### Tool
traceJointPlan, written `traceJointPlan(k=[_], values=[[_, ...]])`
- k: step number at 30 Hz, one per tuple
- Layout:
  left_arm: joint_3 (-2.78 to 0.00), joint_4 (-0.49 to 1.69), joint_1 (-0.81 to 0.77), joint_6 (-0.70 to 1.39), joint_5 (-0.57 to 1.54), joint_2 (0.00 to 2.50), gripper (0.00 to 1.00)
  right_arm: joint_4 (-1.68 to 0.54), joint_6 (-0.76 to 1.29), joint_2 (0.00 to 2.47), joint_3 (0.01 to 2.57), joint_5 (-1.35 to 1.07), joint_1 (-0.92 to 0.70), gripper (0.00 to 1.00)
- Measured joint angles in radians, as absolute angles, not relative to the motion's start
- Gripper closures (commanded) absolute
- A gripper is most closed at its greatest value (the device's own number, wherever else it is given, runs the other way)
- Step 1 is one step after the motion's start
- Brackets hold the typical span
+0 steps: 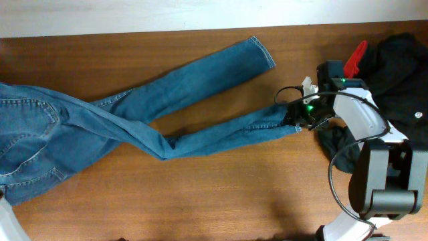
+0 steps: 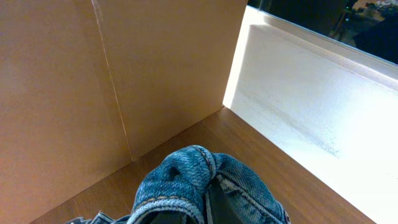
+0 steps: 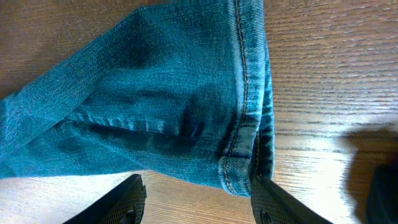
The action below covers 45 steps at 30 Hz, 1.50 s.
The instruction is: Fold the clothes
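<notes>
Sprawling across the brown bench (image 1: 221,201), jeans (image 1: 134,114): waist at the left edge, both legs reaching right. Heaped at the far right, black cloth (image 1: 401,60). Right hand (image 3: 196,186) spread wide, fingers either side of the nearer leg's hem. Left hand (image 2: 208,196) raised high, closed on bunched denim.

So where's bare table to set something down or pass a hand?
Widest: table strip along the near edge, below the lower jeans leg. Also the far-left strip beyond the upper leg, and a narrow wedge between the legs. Crowded: right end, with the right arm and dark clothes.
</notes>
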State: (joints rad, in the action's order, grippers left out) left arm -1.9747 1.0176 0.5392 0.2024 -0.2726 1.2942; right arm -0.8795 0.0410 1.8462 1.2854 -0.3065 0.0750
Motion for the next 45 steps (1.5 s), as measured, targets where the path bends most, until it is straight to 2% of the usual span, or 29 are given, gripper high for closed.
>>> traceJointPlan(k=[14,19,23,24,27,28,35,41,45], values=[[-1.975,1.021,0.54,0.202,-0.245,1.295,1.0,-0.769,0.075,1.884,1.272,-0.266,0.075,0.41],[-1.975,1.021,0.54,0.202,-0.242,1.295,1.0,-0.783,0.081,1.884,1.272,-0.268,0.073,0.51],[-1.975,1.021,0.54,0.202,-0.242,1.295,1.0,-0.804,0.095,1.884,1.269,-0.271,0.061,0.55],[-1.975,1.021,0.54,0.202,-0.242,1.295,1.0,-0.803,0.1,1.884,1.266,-0.271,0.055,0.58],[-1.975,1.021,0.54,0.202,-0.242,1.295,1.0,-0.804,0.118,1.885,1.253,-0.271,0.034,0.89],[-1.975,1.021,0.54,0.202,-0.242,1.295,1.0,-0.804,0.121,1.886,1.253,-0.271,0.029,0.96],[-1.975,1.021,0.54,0.202,-0.242,1.295,1.0,-0.878,0.131,1.885,1.318,-0.272,0.042,0.96],[-1.975,1.022,0.54,0.202,-0.239,1.296,1.0,-1.084,0.129,1.792,1.668,-0.278,0.152,0.96],[-1.975,1.022,0.54,0.202,-0.235,1.298,1.0,-1.134,0.123,1.727,1.746,-0.278,0.187,0.96]])
